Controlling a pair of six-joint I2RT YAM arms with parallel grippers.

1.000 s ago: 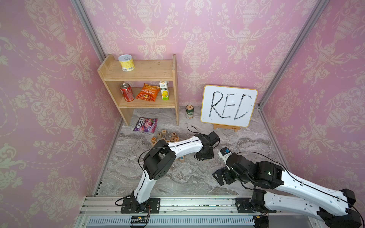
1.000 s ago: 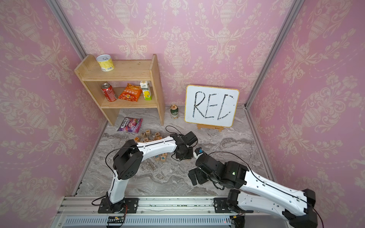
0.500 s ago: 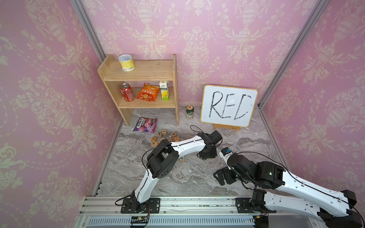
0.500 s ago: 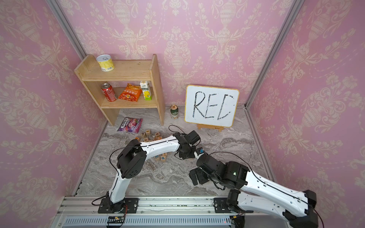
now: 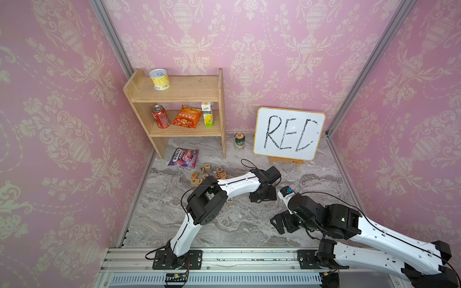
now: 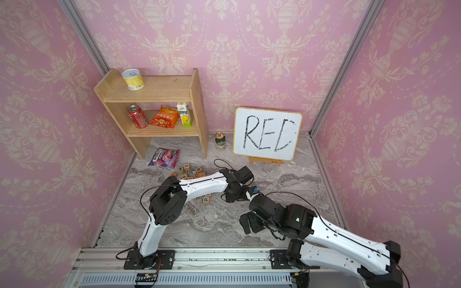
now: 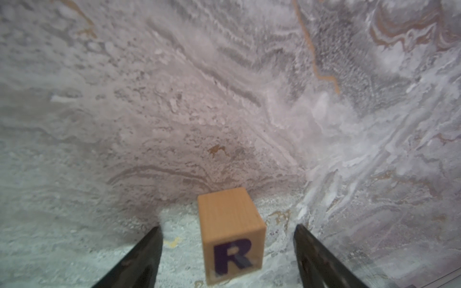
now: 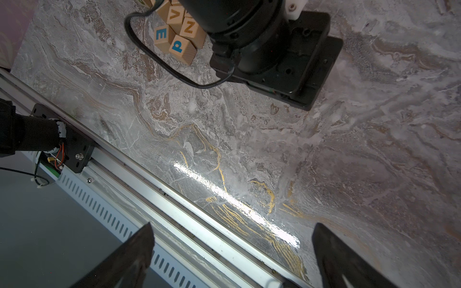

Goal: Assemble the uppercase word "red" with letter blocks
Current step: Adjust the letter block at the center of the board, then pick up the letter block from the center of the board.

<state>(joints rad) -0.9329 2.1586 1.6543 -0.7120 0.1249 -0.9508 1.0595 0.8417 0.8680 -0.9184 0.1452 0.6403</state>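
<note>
Left wrist: wooden R block (image 7: 232, 237), dark letter, untouched between released left claw (image 7: 227, 227); right claw (image 8: 232, 225) released.

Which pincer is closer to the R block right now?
Left. The left pincer stands open astride the R block, a gap on each side. The right pincer, also open, hangs over the table by the front rail.

R block (image 7: 230, 237) inside spread left end effector (image 7: 227, 227), gaps on 2 sides, bare marble (image 7: 199, 99) beyond
</note>
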